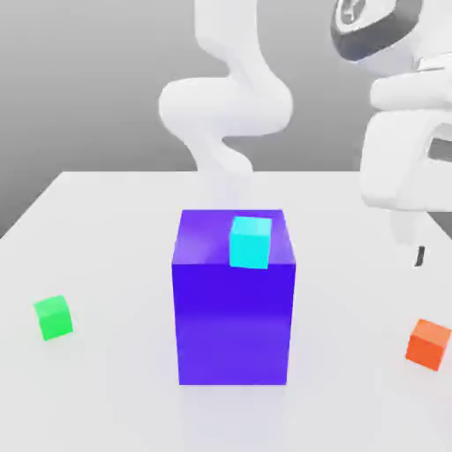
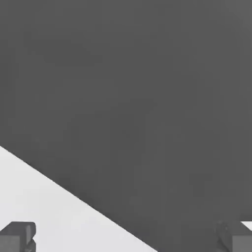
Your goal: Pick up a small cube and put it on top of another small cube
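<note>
Hand [image 2: 126, 236] is up high at the exterior view's right, fingers [image 2: 17, 235] spread wide apart and holding nothing. The pink cube can't be spotted. A cyan cube [image 1: 250, 242] sits atop the big purple block [image 1: 233, 309]; green cube [image 1: 53, 317] and orange cube [image 1: 429, 343] rest on the surface [image 1: 115, 203], well apart.

Big purple block [image 1: 233, 318] mid-table, cyan cube [image 1: 251, 242] atop; green cube [image 1: 54, 317] and orange cube [image 1: 429, 343] well apart, open table [image 1: 115, 388] between.

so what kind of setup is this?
Looks like a simulated tabletop bench: a plain white table against a grey backdrop, a white arm, and flat-coloured blocks such as the purple block and green cube.
</note>
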{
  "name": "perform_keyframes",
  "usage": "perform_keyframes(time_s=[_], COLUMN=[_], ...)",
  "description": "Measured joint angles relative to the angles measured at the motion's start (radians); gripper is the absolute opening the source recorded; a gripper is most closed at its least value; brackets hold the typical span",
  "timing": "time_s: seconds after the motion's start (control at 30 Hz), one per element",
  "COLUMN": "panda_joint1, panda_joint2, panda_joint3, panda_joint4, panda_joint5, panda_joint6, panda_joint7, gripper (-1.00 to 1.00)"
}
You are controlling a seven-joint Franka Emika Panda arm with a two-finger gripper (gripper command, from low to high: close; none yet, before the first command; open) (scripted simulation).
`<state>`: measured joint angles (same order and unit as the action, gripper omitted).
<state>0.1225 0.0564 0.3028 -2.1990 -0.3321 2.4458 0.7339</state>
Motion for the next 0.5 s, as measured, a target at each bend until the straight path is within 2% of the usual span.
perform_keyframes(time_s=[0.4, 0.5], panda_joint1=[0.096, 0.134], panda_joint2=[0.386, 0.493], panda_joint3=[0.103, 0.072], panda_joint4=[0.04, 0.064], panda_joint5=[-0.021, -0.066], panda_joint6=[0.11, 0.176], panda_joint7=[-0.131, -0.111], gripper=[0.0, 0.0])
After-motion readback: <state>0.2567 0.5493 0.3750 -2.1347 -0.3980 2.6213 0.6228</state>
